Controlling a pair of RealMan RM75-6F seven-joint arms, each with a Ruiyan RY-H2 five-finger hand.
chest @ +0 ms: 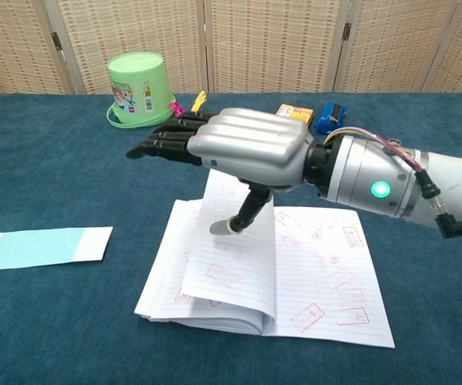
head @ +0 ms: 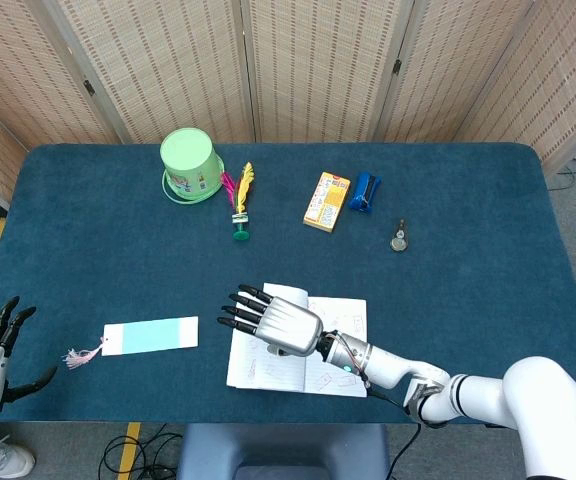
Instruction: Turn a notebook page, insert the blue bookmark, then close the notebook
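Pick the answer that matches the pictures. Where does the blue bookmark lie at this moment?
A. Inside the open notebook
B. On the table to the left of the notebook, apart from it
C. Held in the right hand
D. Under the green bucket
B: the blue bookmark lies flat on the table, apart from the notebook, while the right hand lifts a page.

Likely lab, blue-clothed table (head: 488, 200), wicker folding screens (head: 318, 60)
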